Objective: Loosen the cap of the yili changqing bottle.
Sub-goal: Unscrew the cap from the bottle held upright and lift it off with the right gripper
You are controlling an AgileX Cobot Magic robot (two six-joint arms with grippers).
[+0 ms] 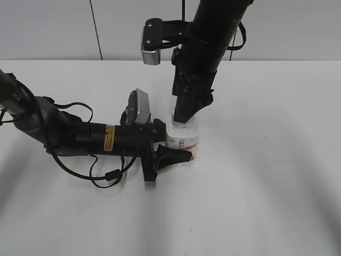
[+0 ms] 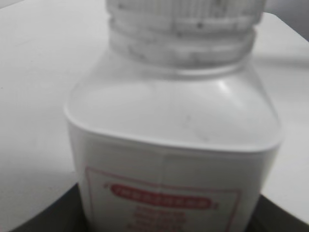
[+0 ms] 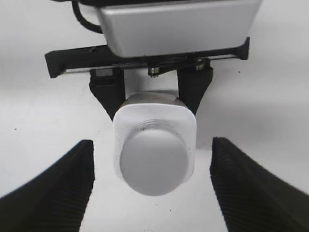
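Note:
The yili changqing bottle [image 1: 183, 141], white with a pink-red label, stands upright on the white table. My left gripper [image 1: 169, 143] reaches in sideways and is shut on its body, with one black finger on each side [image 3: 108, 94]. In the left wrist view the bottle [image 2: 174, 145] fills the frame, with the ribbed cap [image 2: 183, 19] at the top. My right gripper [image 3: 152, 188] hangs straight above the flat white cap [image 3: 153, 162]. It is open, and both ribbed fingers [image 3: 53, 193] stand well clear of the cap's sides. In the exterior view this gripper [image 1: 184, 114] hides the cap.
The left arm [image 1: 80, 136] lies low across the table from the left, with loose cables beside it. Its silver wrist camera [image 3: 178, 24] sits just left of the bottle. The right arm [image 1: 213, 32] comes down from above. Bare white tabletop [image 1: 277, 176] spreads to the right and front.

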